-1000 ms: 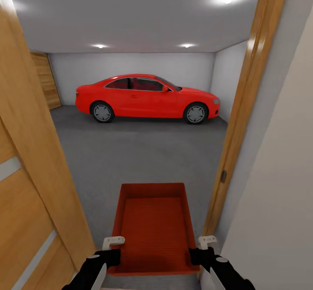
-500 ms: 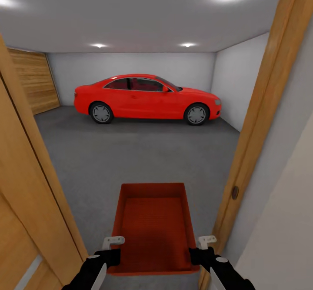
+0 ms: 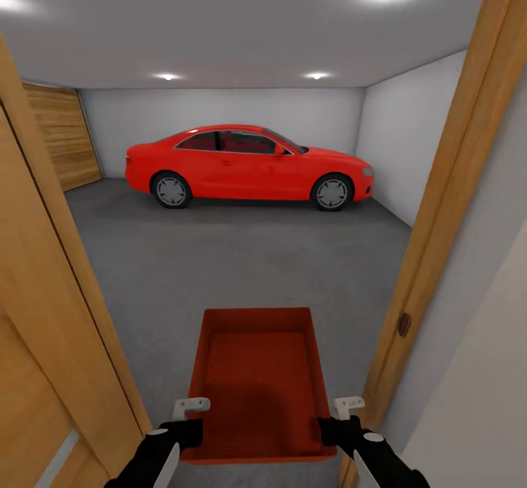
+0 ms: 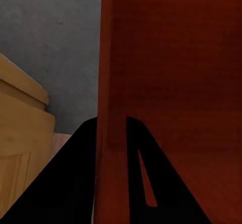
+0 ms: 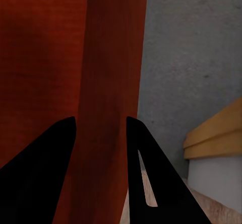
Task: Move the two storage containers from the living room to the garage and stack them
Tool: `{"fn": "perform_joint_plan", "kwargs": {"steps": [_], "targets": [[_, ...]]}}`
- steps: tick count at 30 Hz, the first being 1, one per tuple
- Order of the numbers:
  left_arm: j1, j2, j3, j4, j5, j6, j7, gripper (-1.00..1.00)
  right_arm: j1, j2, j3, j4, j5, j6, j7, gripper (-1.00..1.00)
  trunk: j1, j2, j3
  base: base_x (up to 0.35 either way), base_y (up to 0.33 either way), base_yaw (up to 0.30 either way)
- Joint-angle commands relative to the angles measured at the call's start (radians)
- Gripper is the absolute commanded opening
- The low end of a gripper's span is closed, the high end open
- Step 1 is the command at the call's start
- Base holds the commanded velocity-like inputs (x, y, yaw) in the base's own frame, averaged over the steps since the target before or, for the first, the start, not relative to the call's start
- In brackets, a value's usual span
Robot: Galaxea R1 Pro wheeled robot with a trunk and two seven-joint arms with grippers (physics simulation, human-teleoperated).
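In the garage doorway, red-orange container (image 3: 258, 382) – both end effectors clamped, unlabelled

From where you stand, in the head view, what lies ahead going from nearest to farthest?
Storage container held at both sides → grey concrete floor → red car → pale back wall.

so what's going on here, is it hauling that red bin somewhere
The robot carries one red-orange storage container with both arms: the left gripper clamps its left wall, the right gripper its right wall. It stands in a wooden door frame facing the garage, with grey concrete floor and a red car ahead.
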Motion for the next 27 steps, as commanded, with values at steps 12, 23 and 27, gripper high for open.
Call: {"fn": "perform_joint_plan", "kwargs": {"steps": [12,23,27], "targets": [[0.000,0.003,-0.001,0.000,-0.016,0.008,0.020,-1.00,-0.001,-0.001,0.007,-0.021,-0.015,-0.022,0.024,-1.00,0.000,-0.001,-0.002,0.000,0.001,0.000],[0.000,0.003,-0.002,0.000,-0.016,0.008,0.020,-1.00,-0.001,-0.001,0.007,-0.021,-0.015,-0.022,0.024,-1.00,0.000,-0.001,-0.002,0.220,0.077,0.000],[0.000,0.003,-0.002,0.000,-0.016,0.008,0.020,-1.00,-0.001,-0.001,0.007,-0.021,-0.015,-0.022,0.024,-1.00,0.000,-0.001,-0.002,0.293,0.041,0.000]]}}
